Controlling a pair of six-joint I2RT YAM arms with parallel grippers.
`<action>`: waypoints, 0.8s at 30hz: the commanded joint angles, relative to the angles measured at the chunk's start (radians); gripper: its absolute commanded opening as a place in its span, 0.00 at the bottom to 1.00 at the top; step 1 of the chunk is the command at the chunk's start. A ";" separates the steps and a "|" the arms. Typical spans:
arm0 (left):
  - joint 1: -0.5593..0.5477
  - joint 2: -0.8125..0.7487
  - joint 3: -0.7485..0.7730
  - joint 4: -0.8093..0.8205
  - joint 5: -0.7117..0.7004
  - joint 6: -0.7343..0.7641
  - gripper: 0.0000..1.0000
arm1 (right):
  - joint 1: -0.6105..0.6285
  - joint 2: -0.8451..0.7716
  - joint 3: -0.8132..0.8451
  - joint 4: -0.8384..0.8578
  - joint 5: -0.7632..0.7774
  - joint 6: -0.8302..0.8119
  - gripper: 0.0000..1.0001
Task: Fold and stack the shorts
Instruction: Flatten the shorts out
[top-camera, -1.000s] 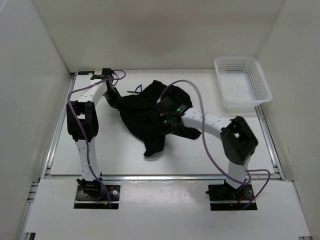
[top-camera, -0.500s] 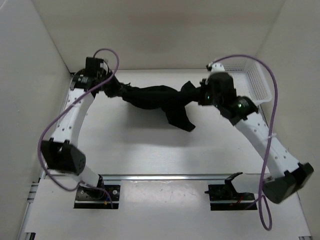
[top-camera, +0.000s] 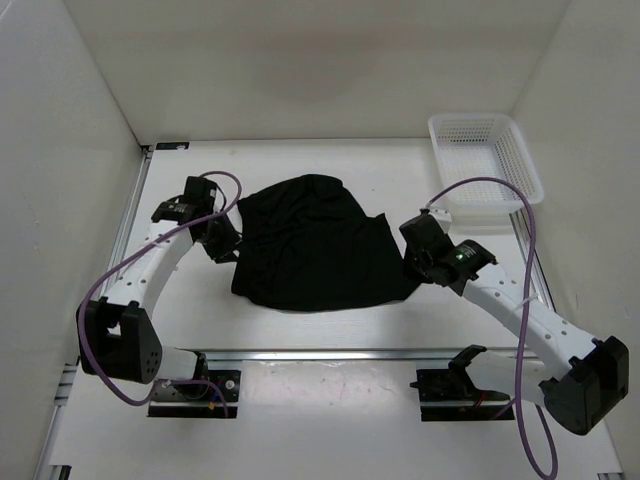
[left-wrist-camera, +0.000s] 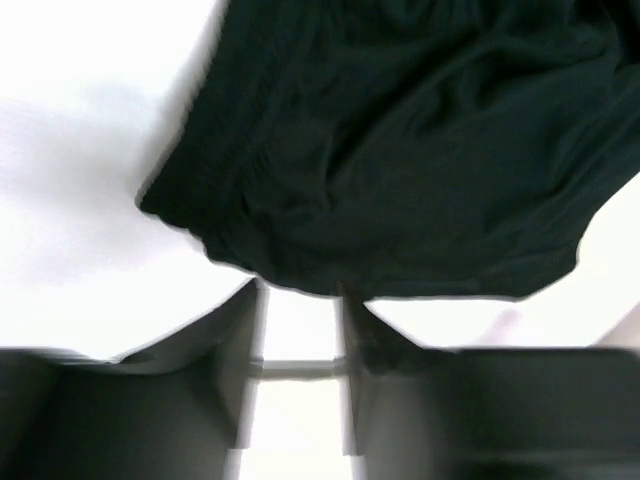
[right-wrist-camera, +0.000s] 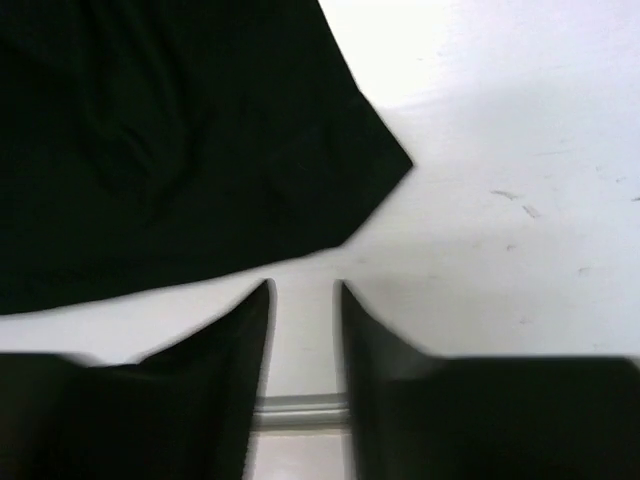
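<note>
while left gripper (left-wrist-camera: 300, 290) and right gripper (right-wrist-camera: 303, 288) gape, shorts (top-camera: 315, 245) lie spread between.

Bare table (top-camera: 300, 330) nearside of shorts (top-camera: 310, 245); basket (top-camera: 485, 165) far right

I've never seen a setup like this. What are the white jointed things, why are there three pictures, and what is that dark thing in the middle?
The white jointed things are two robot arms bolted to the near edge of a table. The wide picture comes from a camera overhead. The other two come from a small camera on each wrist, looking past that arm's own two fingers. The dark thing is a pair of black shorts, lying spread out flat. The left gripper and right gripper sit at its two sides, fingers apart, holding nothing. A white mesh basket stands in the far right corner.
</note>
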 joint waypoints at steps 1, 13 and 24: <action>0.016 -0.022 0.029 -0.005 -0.072 0.024 0.39 | -0.025 0.022 0.065 0.020 -0.044 0.105 0.30; 0.025 0.047 -0.269 0.127 -0.024 -0.068 1.00 | -0.385 -0.006 -0.273 0.293 -0.601 0.201 0.94; 0.025 0.219 -0.244 0.194 -0.052 -0.068 0.73 | -0.441 0.236 -0.285 0.475 -0.693 0.192 0.90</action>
